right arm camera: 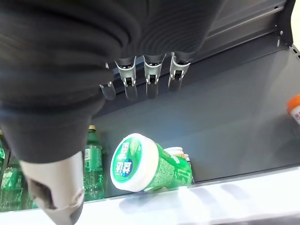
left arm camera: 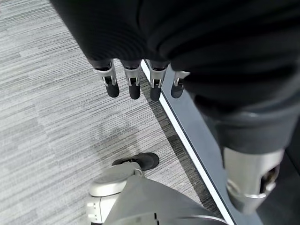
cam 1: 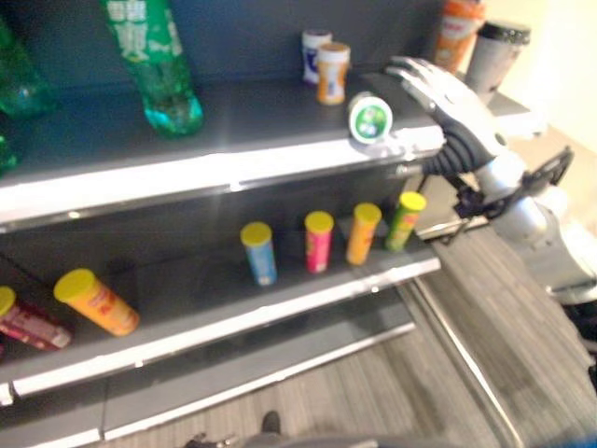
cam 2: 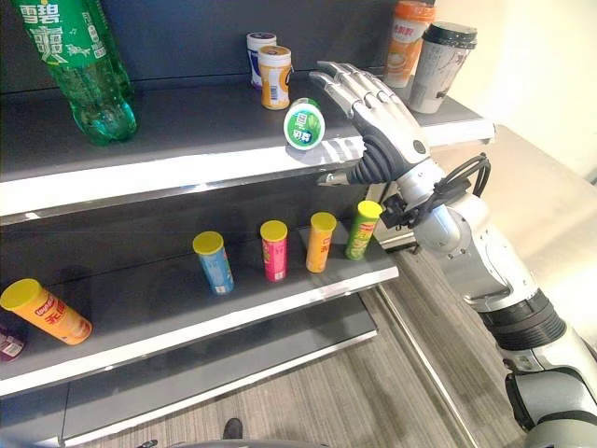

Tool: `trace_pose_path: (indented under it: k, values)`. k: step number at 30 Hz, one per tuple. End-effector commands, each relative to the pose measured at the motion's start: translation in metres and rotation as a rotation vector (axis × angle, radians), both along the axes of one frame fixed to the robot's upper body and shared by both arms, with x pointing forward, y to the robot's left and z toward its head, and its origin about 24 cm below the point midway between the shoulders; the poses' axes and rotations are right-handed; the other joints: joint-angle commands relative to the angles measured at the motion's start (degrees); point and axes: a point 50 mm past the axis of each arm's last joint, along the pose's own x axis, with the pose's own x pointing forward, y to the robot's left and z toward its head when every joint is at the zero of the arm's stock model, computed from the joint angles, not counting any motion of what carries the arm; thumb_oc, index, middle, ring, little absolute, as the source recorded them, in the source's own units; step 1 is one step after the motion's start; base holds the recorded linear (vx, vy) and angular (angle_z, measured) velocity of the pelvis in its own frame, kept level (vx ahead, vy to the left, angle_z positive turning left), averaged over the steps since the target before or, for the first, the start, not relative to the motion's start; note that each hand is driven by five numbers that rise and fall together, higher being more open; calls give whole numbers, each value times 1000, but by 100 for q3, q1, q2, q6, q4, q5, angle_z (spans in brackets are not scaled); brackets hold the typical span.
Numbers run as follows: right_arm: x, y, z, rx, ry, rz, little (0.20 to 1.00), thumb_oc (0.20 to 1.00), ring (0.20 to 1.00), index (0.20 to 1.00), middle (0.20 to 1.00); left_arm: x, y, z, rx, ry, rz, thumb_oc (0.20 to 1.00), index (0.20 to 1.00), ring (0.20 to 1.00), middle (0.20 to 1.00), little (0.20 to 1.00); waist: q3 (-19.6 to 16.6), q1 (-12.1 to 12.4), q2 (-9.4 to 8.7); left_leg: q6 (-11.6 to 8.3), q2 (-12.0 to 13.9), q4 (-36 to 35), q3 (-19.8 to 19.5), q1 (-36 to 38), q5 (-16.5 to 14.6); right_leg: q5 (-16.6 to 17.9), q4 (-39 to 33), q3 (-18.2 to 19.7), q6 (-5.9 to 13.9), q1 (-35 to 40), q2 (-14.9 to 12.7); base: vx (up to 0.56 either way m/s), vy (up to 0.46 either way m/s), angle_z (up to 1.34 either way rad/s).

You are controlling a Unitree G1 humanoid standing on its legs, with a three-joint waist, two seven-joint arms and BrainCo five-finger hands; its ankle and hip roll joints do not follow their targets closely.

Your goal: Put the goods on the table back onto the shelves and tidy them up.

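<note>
- Reaching over the top shelf [cam 2: 187, 177], the right hand [cam 2: 378, 117] is hovering with its fingers [cam 2: 340, 79] straight and spread apart, holding nothing.
- A green tub [cam 2: 304, 124] with a white lid is lying on its side at the shelf's front edge, just beside the fingers, toward the robot's left. I cannot tell if a finger is touching it.
- In the right wrist view the tub's green side is showing behind its lid, and a green bottle [right arm camera: 93, 164] is showing past it.
- Farther from the hand, two small jars [cam 2: 269, 67] are standing near the back wall, one partly hiding the other.
- Behind the hand, an orange cup [cam 2: 407, 37] and a grey cup [cam 2: 438, 65] are standing; the orange one is being cut off at the top.
- Below the hand, four small cans [cam 2: 274, 249] are standing in a row on the lower shelf [cam 2: 308, 294].
- Far off to the left, an orange can [cam 2: 47, 311] is standing upright.
- The left hand [left arm camera: 140, 82] is hanging over the grey floor [left arm camera: 47, 117], fingers straight and apart, holding nothing.
</note>
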Motion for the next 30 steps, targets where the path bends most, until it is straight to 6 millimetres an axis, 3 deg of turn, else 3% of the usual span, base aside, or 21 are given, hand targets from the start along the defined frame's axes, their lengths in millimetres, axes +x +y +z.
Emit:
trace_pose_path:
  k: [1,9,19,27,29,30]
  values:
    - [3,3,17,48,-74,0,1000,1000,1000,1000,1000,9,8,3,52,17,-39,1000,1000,1000,1000,1000,-253,219,108,-67,68,34,-94,41,-512,-139,35,-156,169,-22,7,0,0,0]
    - [21,13,22,46,-48,-12,1000,1000,1000,1000,1000,14,8,4,66,8,-72,1000,1000,1000,1000,1000,-249,285,60,-72,59,34,-131,33,-507,-155,35,-183,154,-4,8,2,1,1]
    - [44,7,28,69,-19,-100,1000,1000,1000,1000,1000,17,11,5,78,6,-88,1000,1000,1000,1000,1000,-244,386,25,-68,23,34,-233,20,-507,-169,35,-209,144,24,5,9,0,3]
    - [50,8,23,75,14,-106,1000,1000,1000,1000,1000,17,12,5,80,4,-89,1000,1000,1000,1000,1000,-244,420,25,-57,9,34,-275,15,-518,-182,35,-214,142,40,1,0,0,0]
    - [51,7,22,75,29,-106,846,846,846,846,846,16,12,5,80,3,-86,1000,1000,1000,1000,1000,-241,436,17,-54,3,34,-286,18,-523,-177,35,-219,145,50,-7,0,0,0]
    - [51,7,22,75,29,-106,824,824,824,824,824,16,12,5,80,3,-86,1000,1000,1000,1000,1000,-241,436,17,-54,3,34,-286,19,-523,-177,35,-219,146,50,-8,0,0,0]
